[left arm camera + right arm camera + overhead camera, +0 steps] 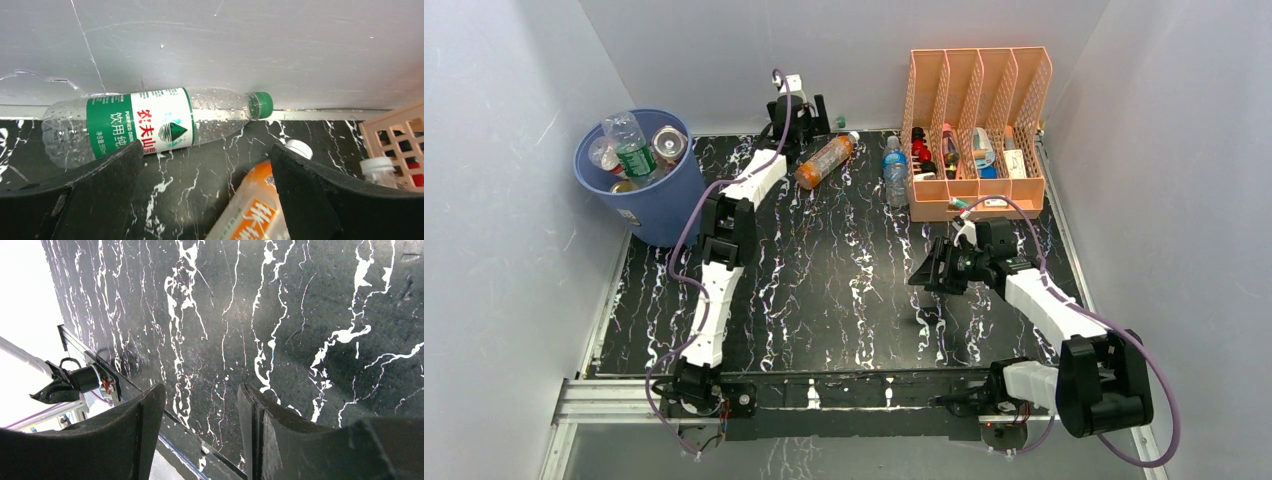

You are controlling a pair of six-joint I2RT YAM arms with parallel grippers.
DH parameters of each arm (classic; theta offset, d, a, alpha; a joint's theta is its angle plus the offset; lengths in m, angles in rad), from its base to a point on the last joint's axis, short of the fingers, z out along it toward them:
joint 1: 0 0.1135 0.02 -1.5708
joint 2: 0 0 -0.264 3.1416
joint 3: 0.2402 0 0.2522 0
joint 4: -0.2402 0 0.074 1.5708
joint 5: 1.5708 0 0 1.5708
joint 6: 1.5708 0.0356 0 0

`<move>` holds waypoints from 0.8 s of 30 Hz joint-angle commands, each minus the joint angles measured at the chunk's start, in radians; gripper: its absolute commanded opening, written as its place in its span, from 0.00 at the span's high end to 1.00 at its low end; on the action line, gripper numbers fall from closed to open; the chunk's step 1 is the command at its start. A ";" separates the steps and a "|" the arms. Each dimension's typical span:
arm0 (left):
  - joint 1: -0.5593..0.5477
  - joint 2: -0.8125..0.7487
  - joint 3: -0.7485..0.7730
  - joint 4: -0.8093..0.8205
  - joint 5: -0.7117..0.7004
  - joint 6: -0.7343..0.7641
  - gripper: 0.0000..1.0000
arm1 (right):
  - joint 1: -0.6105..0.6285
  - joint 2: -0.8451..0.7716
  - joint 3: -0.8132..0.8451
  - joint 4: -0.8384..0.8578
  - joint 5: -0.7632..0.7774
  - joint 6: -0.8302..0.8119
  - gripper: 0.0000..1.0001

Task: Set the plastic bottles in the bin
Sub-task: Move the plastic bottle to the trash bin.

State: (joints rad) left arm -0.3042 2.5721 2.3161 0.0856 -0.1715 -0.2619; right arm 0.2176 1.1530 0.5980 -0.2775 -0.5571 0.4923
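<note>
Clear plastic bottle with a green label [150,122] lay on its side against the back wall, just ahead of your left gripper [207,155], whose fingers stood spread wide and empty. An orange plastic bottle [252,215] lay near them. More bottles [634,150] filled the round blue plastic bin [664,205]. Your right gripper [200,395] hung part-spread over the black marbled table [300,315], holding nothing.
</note>
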 commanded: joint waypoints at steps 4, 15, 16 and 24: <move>0.031 0.074 0.071 0.194 -0.006 0.007 0.02 | 0.008 0.066 0.003 0.100 -0.044 0.004 0.33; 0.033 0.172 0.109 0.334 0.016 0.031 0.02 | 0.017 0.151 -0.015 0.163 -0.055 0.004 0.33; 0.034 0.184 0.121 0.338 0.019 0.033 0.02 | 0.018 0.153 -0.016 0.165 -0.055 0.004 0.33; 0.038 0.235 0.206 0.214 0.073 0.024 0.03 | 0.026 0.165 -0.023 0.191 -0.063 0.004 0.33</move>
State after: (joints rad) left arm -0.2695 2.8239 2.4866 0.3565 -0.1387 -0.2451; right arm 0.2321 1.3182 0.5789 -0.1432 -0.5896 0.4950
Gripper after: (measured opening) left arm 0.976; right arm 0.666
